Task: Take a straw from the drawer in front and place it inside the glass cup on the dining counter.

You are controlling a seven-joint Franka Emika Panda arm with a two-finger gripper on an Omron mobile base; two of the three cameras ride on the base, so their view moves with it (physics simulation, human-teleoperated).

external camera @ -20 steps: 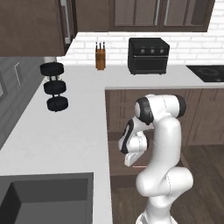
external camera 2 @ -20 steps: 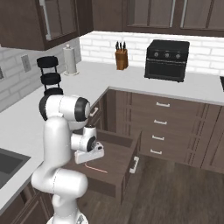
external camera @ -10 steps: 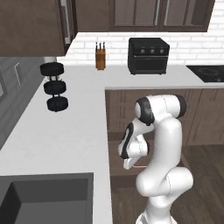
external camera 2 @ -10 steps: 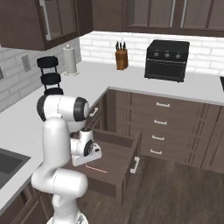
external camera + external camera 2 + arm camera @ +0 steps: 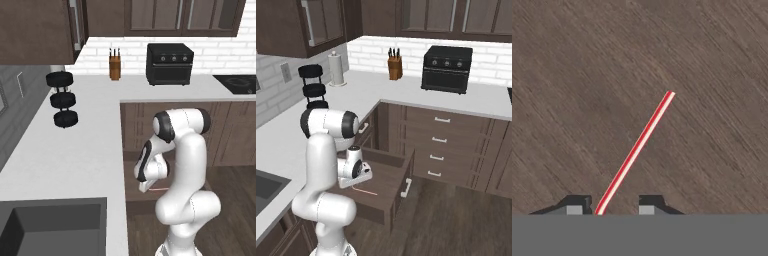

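The jaws, lower over the drawer [image 5: 387, 186] than a second ago, stand narrowly apart around the straw [image 5: 635, 152] (flat on the drawer floor), so the gripper [image 5: 610, 206] seems near closing on it.

Open drawer [image 5: 387, 182] with straw [image 5: 365, 192] lying flat inside, end effector [image 5: 354, 184] apparently just above it

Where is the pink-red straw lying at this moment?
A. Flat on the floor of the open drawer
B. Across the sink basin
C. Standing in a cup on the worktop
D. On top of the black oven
A: the straw lies flat on the brown wooden bottom of the open drawer, with one end running between the fingertips of the claw.
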